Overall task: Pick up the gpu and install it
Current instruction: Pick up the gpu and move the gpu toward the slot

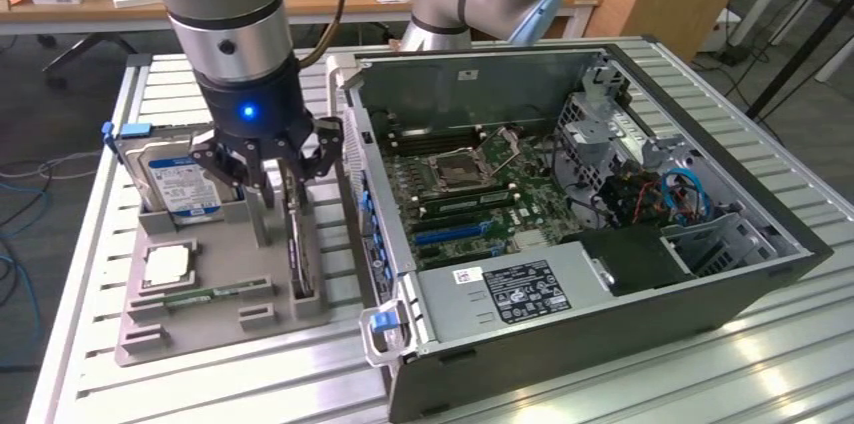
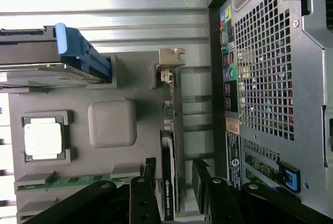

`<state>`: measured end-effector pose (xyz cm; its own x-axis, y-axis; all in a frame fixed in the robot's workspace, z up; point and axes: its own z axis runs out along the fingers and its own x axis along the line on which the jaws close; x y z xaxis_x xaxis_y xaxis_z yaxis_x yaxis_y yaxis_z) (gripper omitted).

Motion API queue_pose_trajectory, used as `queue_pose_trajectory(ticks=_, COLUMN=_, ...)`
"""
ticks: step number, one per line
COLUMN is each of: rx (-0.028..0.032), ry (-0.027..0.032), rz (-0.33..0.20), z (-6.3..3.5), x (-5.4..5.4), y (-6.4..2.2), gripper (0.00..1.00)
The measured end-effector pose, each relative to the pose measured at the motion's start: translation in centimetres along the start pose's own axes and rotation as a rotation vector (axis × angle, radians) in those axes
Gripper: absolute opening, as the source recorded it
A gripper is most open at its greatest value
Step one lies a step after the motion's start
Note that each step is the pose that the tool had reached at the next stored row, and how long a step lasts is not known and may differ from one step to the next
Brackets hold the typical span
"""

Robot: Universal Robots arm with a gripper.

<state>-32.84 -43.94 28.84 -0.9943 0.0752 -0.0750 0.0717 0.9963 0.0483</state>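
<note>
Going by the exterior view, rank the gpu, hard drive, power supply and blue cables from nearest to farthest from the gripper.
1. gpu, on edge in the tray, right under the open gripper.
2. hard drive, upright in the tray, exterior view's left.
3. power supply, inside the case, near corner.
4. blue cables, inside the case, far on the exterior view's right.

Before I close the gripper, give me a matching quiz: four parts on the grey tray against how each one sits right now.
Parts:
1. gpu
2. hard drive
3. processor chip
4. memory stick

States:
A. flat in a square pocket of the tray
B. on edge, straddled by the open gripper
C. upright, blue label showing
D. standing on its long edge, long and green

Pairs: 1-B, 2-C, 3-A, 4-D
</note>
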Motion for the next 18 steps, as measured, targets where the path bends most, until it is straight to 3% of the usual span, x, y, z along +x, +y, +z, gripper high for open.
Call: queue_pose_trajectory(ticks=18, rx=0.0002, ry=-0.0001, rz=0.000, z=1.90, x=0.1, y=-0.10, gripper=0.41)
